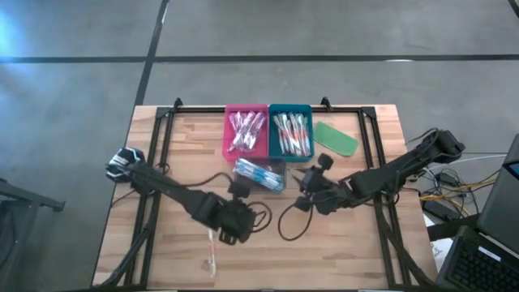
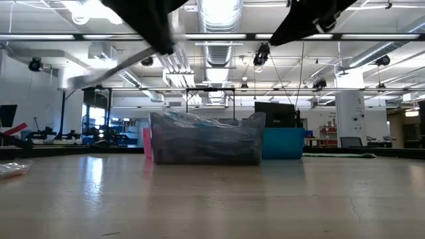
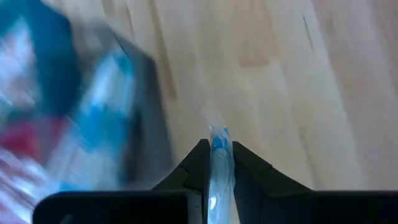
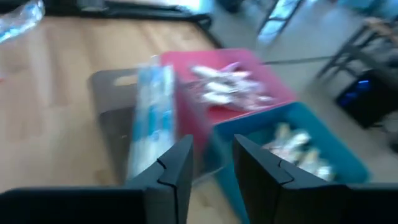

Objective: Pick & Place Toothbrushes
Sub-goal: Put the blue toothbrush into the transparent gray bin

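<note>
A blue-accented toothbrush point(image 3: 219, 163) sits pinched between the fingers of the left gripper point(image 1: 229, 229), held over the bare wooden table point(image 1: 365, 251), probably for carrying to a tray. Other toothbrushes fill the pink tray point(image 1: 246, 131), the teal tray point(image 1: 291, 132) and the dark tray point(image 1: 261, 173) just in front of them, apparently sorted by colour. The right gripper point(image 4: 210, 163), jaws apart and empty, points toward the trays from beside them. A green oblong piece point(image 1: 336, 138) lies beside the teal tray. Behind stands a workshop with ceiling lights.
</note>
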You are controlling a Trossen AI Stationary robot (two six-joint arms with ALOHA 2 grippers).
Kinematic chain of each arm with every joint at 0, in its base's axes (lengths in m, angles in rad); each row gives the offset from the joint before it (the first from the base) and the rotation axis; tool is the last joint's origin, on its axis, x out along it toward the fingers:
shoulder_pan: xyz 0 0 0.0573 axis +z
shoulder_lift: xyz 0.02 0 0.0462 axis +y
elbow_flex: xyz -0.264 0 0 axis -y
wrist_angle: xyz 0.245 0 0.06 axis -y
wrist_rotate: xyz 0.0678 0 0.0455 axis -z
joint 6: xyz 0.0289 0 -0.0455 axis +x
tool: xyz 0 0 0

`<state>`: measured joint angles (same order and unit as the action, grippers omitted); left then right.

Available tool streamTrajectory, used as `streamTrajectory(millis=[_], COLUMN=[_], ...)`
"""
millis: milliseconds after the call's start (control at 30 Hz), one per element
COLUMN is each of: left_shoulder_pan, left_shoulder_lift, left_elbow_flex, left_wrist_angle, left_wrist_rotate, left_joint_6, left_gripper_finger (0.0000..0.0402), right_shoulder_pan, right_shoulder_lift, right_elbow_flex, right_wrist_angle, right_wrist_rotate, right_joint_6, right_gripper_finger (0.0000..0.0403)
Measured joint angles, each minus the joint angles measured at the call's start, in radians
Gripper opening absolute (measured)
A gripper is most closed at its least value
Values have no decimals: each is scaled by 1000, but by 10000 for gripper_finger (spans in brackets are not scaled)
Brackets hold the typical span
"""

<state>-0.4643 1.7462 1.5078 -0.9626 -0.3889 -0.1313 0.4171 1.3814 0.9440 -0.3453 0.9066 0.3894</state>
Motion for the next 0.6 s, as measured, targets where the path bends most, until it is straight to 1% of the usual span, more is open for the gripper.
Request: streamTrajectory(millis=[100, 200, 433, 533, 600], left_shoulder_pan=[43, 96, 272, 324, 340], left_shoulder_lift=[0, 0, 3, 19, 39], left_elbow_flex=[45, 84, 134, 152, 160], left_wrist_angle=[38, 66, 83, 92, 99], left_wrist_rotate=[-9, -8, -6, -3, -1], left_joint_6=[191, 286, 399, 444, 482], left_gripper_finger=[44, 44, 44, 44, 44], right_shoulder_pan=[-5, -28, -120, -177, -216], right_shoulder_lift=[-59, -139, -337, -406, -443], right_elbow_flex=[0, 0, 0, 0, 0], right_wrist_angle=[-35, -79, -161, -179, -188], right_wrist_rotate=[80, 107, 101, 51, 16], right_joint_6=[-4, -4, 0, 0, -5], right_gripper_finger=[95, 83, 64, 67, 74])
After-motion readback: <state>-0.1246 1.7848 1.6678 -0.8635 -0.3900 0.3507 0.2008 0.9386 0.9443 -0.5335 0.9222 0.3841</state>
